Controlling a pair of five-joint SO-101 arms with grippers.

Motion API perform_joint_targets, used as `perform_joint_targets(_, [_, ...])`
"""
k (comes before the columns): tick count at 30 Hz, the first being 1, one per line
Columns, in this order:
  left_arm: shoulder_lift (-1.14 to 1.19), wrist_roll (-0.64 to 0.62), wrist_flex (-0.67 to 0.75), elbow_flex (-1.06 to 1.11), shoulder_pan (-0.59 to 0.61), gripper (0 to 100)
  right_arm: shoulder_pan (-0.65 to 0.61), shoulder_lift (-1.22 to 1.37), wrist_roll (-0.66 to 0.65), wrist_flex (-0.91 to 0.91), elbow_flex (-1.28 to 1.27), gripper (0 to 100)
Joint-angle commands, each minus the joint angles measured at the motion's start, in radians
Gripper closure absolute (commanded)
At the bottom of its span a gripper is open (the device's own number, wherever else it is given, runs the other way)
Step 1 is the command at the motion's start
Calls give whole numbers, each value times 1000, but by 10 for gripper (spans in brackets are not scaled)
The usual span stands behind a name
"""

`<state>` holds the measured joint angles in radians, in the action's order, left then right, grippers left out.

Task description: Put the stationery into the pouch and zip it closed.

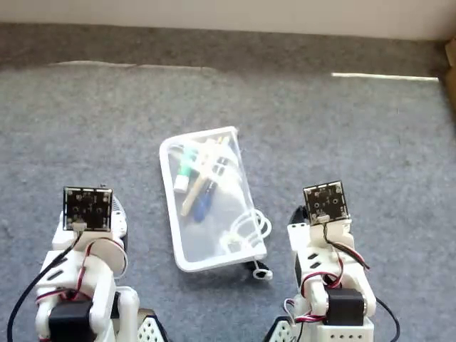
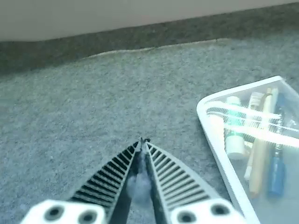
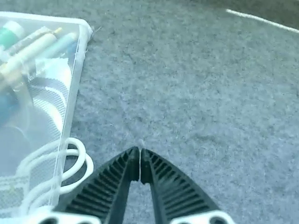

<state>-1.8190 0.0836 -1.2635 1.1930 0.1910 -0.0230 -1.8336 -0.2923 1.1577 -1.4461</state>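
Note:
A clear pouch [image 1: 211,203] with white edging lies on the grey carpet between the two arms. Inside it I see pens, a green-capped tube, a blue pen and a white cord [image 1: 246,228]. The same pouch [image 2: 252,140] lies off to one side of my left gripper [image 2: 143,140], which is shut with nothing in it, high over bare carpet. My right gripper [image 3: 140,150] is shut and empty too, close beside the pouch [image 3: 37,93] and its white cord loops [image 3: 70,161]. A small zip pull [image 1: 261,272] sticks out at the pouch's near corner.
Grey carpet [image 1: 342,128] spreads all around the pouch. A pale wall base [image 1: 228,14] runs along the far edge. Strips of light [image 1: 385,75] lie on the carpet at the back. A brown edge [image 1: 450,64] shows at far right.

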Motion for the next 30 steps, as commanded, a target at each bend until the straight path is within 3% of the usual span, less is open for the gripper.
perform_joint_targets(1, [-4, 9, 94, 131, 59, 993, 5, -5, -6, -28, -22, 991])
perform_joint_targets(14, [-4, 9, 109, 363, 53, 993, 4, -4, -5, -28, -303, 988])
perform_joint_targets(30, [-2, 9, 100, 503, 54, 994, 10, -2, -5, 101, -331, 988])
